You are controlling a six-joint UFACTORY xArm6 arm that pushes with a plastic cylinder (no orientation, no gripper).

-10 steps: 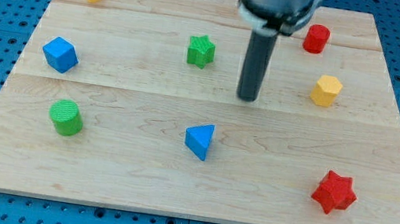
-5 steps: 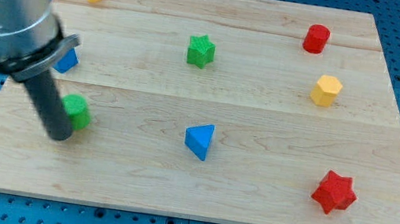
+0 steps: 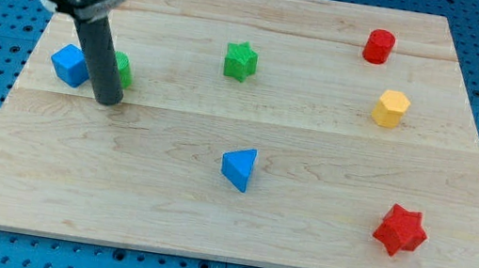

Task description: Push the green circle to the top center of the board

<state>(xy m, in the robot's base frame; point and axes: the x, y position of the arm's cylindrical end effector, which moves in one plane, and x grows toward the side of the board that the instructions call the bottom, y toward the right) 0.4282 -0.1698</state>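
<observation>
The green circle (image 3: 122,70) is a small green cylinder at the board's left, mostly hidden behind my rod. My tip (image 3: 108,100) rests on the board just below it, at its lower left edge and seemingly touching it. A blue cube (image 3: 69,64) sits right beside the rod on the view's left. The wooden board (image 3: 301,229) fills most of the view.
A green star (image 3: 241,60) lies upper centre. A blue triangle (image 3: 239,167) is at centre. A red cylinder (image 3: 378,46) and a yellow hexagon (image 3: 392,108) sit at the right. A red star (image 3: 399,230) is lower right. The arm hides the top left corner.
My rod swept from the board's upper middle to the lower left, then moved up. The green circle went up and slightly right, from the lower left to beside the blue cube.
</observation>
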